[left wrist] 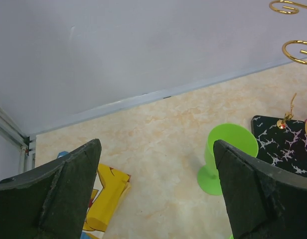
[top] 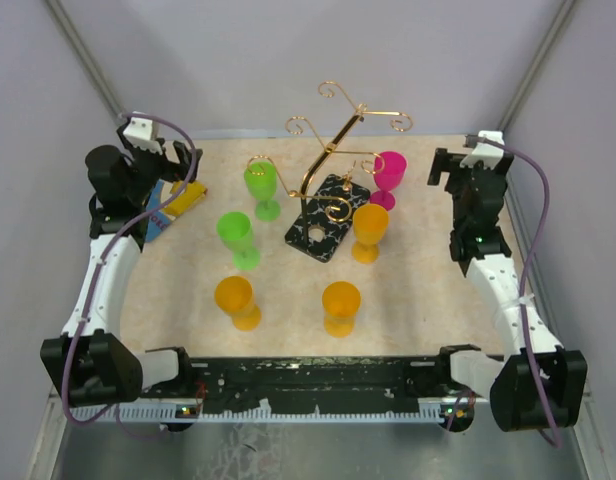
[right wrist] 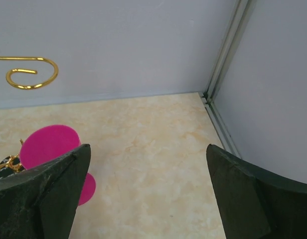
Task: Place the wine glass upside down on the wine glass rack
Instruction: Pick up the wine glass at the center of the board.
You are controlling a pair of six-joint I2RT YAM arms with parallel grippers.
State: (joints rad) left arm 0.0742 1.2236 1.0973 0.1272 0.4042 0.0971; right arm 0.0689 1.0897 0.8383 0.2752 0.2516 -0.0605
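The wine glass rack is a gold wire stand with curled arms on a black marbled base at the table's middle back. No glass hangs on it. Several plastic wine glasses stand upright around it: two green, three orange and one pink. My left gripper is open and empty at the back left; its wrist view shows a green glass and the base. My right gripper is open and empty at the back right, next to the pink glass.
A yellow and blue box lies under the left gripper, also in the left wrist view. Grey walls close the table at the back and sides. A gold spiral reaches toward the right gripper.
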